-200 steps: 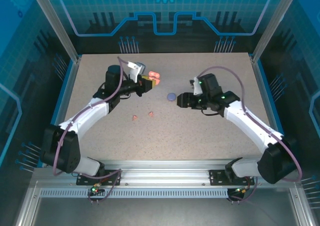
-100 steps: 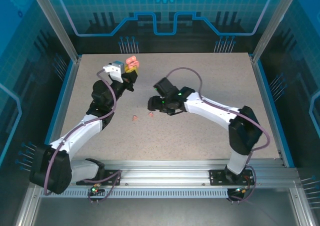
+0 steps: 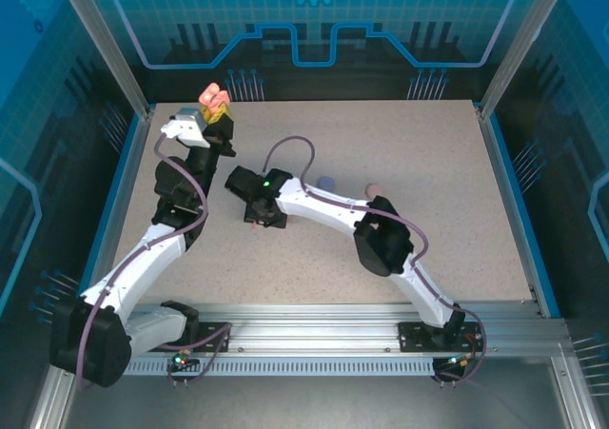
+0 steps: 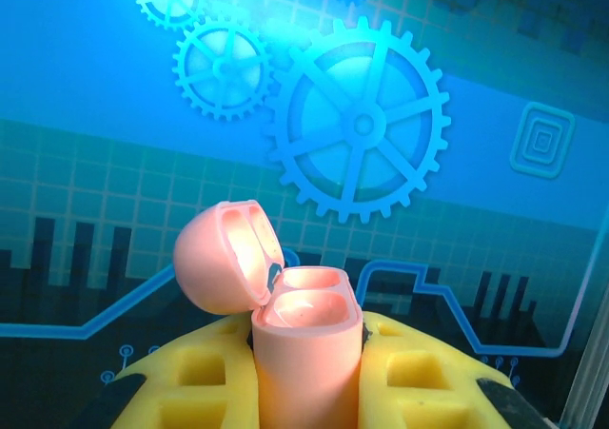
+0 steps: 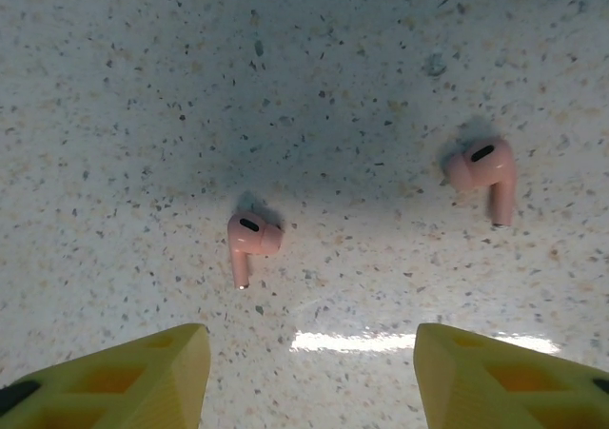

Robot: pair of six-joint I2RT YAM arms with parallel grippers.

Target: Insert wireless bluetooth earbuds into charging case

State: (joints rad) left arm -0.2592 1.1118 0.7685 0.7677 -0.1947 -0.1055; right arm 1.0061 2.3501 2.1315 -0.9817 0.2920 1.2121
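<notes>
Left gripper [image 3: 218,112]: clamping the pink charging case [image 4: 306,343] by its body, holding it upright above the table's [image 3: 428,153] far left corner.
Case lid [image 4: 224,267]: standing hinged open, baring two hollow wells.
Right gripper [image 5: 309,367]: hovering low over the tabletop, yellow fingers [image 5: 124,372] spread, grasping nothing.
Pink earbuds: lying flat on the tabletop, well apart, the nearer bud [image 5: 249,239] just beyond the fingers, the farther bud [image 5: 483,170] off to its right.
</notes>
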